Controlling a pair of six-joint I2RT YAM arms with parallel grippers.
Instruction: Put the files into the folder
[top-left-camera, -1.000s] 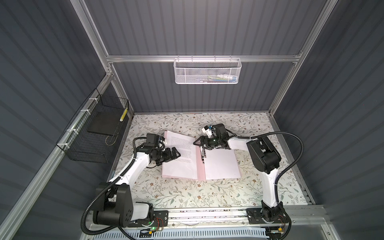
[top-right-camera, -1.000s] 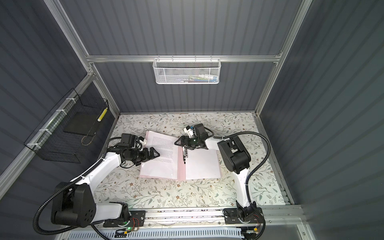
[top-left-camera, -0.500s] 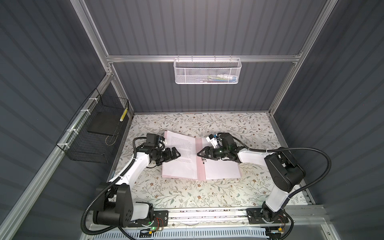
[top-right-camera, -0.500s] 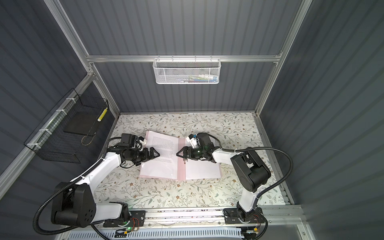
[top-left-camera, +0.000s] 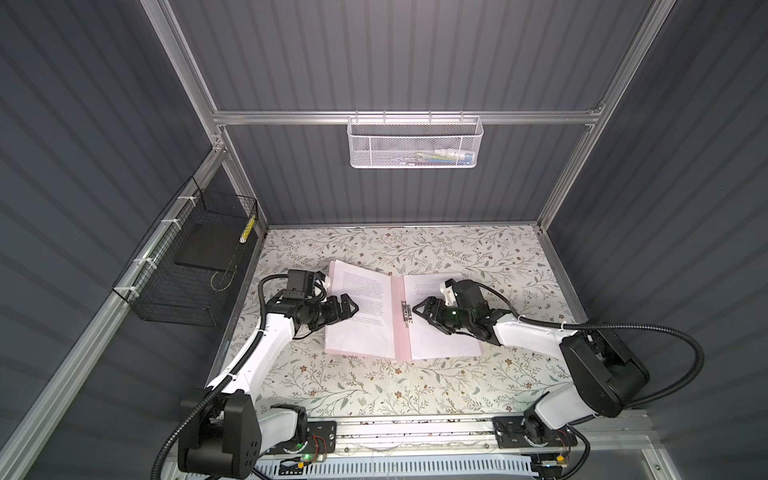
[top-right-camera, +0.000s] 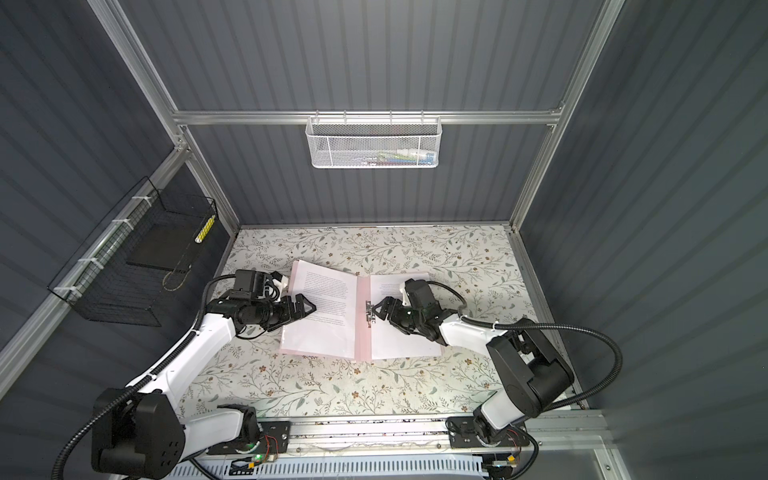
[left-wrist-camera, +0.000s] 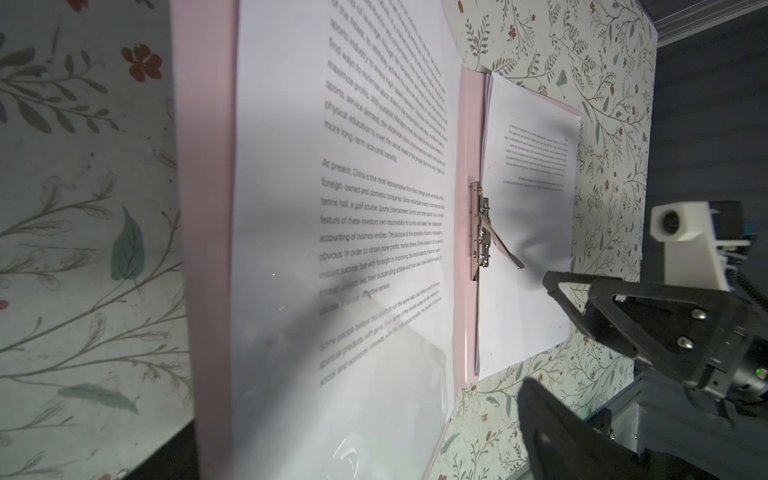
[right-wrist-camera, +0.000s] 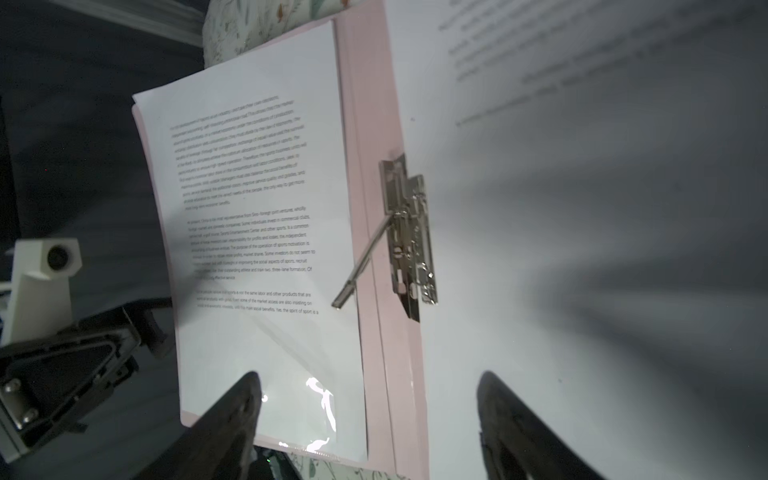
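- Tabletop (top-left-camera: 374, 386) with a floral print fills the lower middle of both top views. Its nearest strip is bare, and the arm bases sit along the bottom edge of the frame.
- At the centre of the frame the folder (top-left-camera: 398, 338), pale pink, lies open and flat. The files (top-left-camera: 440, 345) rest as a stack on its right half, and a printed sheet (top-left-camera: 359, 332) covers its left half.
- Left of centre, the left hand (top-left-camera: 351, 311) hangs over that sheet's outer edge, jaws wide apart and empty. Whether it touches the paper I cannot tell.
- Right of centre, the right hand (top-left-camera: 420, 315) sits over the stack just beside the metal clip (right-wrist-camera: 409, 237) on the spine, jaws apart with nothing between them. The clip's lever (right-wrist-camera: 360, 266) stands raised.
- Risk, as I judge it: with the lever up the stack looks unclamped, so a low sweep by the right hand could drag or fan the top sheets off the folder.
- Closing the cover over the raised lever could crease paper against it.
- Thin sheets may buckle if either hand pushes instead of pinching.
- At upper centre, the white mesh basket (top-left-camera: 413, 143) hangs well apart from the work.
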